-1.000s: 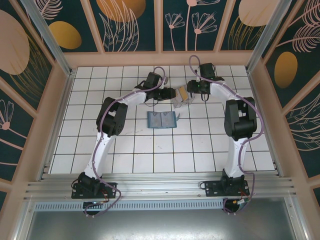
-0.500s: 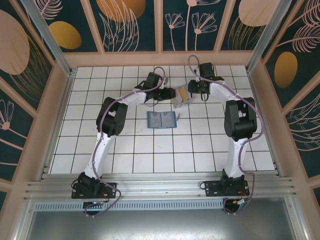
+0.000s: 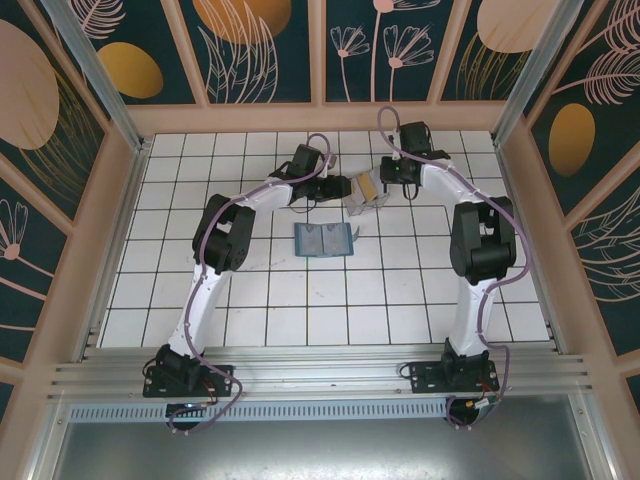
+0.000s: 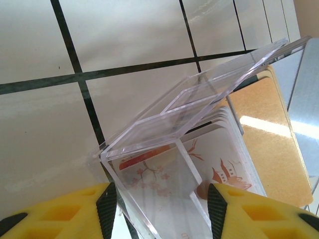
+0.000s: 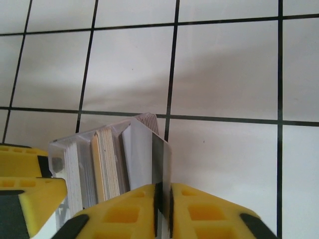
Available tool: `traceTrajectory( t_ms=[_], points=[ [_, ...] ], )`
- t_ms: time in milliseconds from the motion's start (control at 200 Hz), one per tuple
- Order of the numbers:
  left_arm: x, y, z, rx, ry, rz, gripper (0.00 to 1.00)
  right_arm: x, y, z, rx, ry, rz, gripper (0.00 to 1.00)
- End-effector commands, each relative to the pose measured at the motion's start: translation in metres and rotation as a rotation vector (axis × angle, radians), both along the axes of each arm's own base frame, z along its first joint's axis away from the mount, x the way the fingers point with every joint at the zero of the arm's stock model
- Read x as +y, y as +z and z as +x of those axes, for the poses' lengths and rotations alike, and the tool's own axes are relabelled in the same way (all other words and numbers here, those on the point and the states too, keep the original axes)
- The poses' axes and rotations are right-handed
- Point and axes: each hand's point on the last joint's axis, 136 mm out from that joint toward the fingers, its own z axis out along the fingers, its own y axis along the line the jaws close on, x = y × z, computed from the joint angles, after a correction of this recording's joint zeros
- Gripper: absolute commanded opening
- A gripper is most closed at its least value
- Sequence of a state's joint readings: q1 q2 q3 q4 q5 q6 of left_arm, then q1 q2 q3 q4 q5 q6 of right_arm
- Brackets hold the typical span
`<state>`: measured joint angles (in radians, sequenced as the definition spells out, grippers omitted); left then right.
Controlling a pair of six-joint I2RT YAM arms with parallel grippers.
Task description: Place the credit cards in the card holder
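The credit cards stand bunched in a clear plastic box at the back middle of the table. The box's lid is tilted open and a gold-yellow card lies at the outer side. My left gripper is shut on the box, a pad on each side. My right gripper is shut on the edge of one thin grey card standing up beside the rest of the bunch. The teal-blue card holder lies open and flat, nearer than both grippers.
The white gridded tabletop spreads out in front of the card holder. Wooden walls close the table at the back and sides. A yellow finger of the left gripper shows at the left of the right wrist view.
My right gripper's jaws have come together on the single grey card. Both arms and the box have hardly moved.
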<state>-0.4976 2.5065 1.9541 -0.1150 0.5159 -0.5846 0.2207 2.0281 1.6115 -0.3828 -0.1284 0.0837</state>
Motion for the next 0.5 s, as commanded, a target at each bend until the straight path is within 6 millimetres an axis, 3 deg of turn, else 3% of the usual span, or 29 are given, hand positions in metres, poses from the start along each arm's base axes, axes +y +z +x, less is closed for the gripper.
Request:
traceTrajectory(
  t_ms=[0, 265, 495],
  points=[
    [0.004, -0.012, -0.015, 0.073, 0.004, 0.035, 0.53, 0.003, 0.038, -0.001, -0.059, 0.022, 0.013, 0.09],
    [0.004, -0.010, -0.014, 0.071, 0.005, 0.033, 0.53, 0.012, 0.048, -0.005, -0.060, 0.053, 0.056, 0.04],
    [0.003, -0.006, -0.013, 0.067, 0.004, 0.028, 0.53, 0.021, 0.072, -0.011, -0.083, 0.091, 0.129, 0.03]
  ],
)
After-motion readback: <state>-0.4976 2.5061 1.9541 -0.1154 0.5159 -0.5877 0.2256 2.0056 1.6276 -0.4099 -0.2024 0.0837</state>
